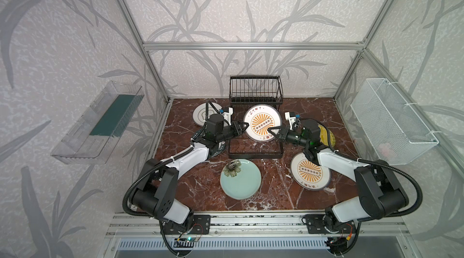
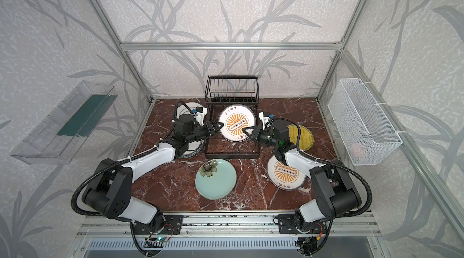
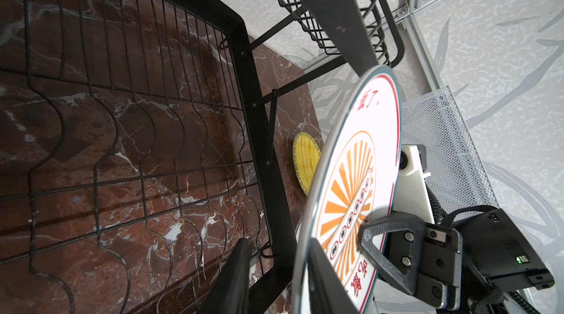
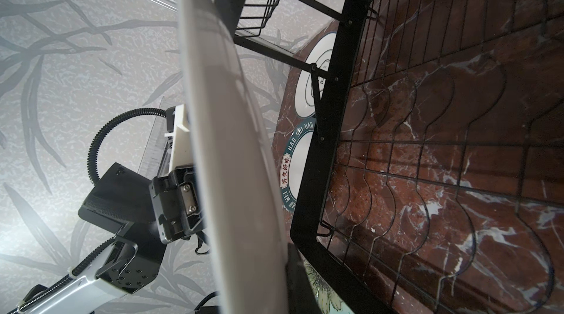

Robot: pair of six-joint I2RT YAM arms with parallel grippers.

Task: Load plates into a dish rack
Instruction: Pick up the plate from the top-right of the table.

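Observation:
A white plate with an orange sunburst (image 1: pixel 261 125) (image 2: pixel 236 123) stands on edge over the flat base of the black wire dish rack (image 1: pixel 255 154). My right gripper (image 1: pixel 271 130) is shut on its right rim. My left gripper (image 1: pixel 247 125) straddles the left rim with its jaws apart: in the left wrist view one finger (image 3: pixel 326 282) lies on the plate's face and the other finger (image 3: pixel 235 279) stands clear of its back. In both top views a mint plate (image 1: pixel 241 181), another sunburst plate (image 1: pixel 310 175), a yellow plate (image 1: pixel 327 137) and a ringed plate (image 1: pixel 200 116) lie on the table.
A lettered-rim plate (image 4: pixel 293 156) lies left of the rack, mostly under my left arm. The rack's upright slotted section (image 1: pixel 254 91) stands at the back. A white mesh basket (image 1: pixel 391 123) hangs on the right wall, a clear plastic tray (image 1: pixel 100 121) on the left wall.

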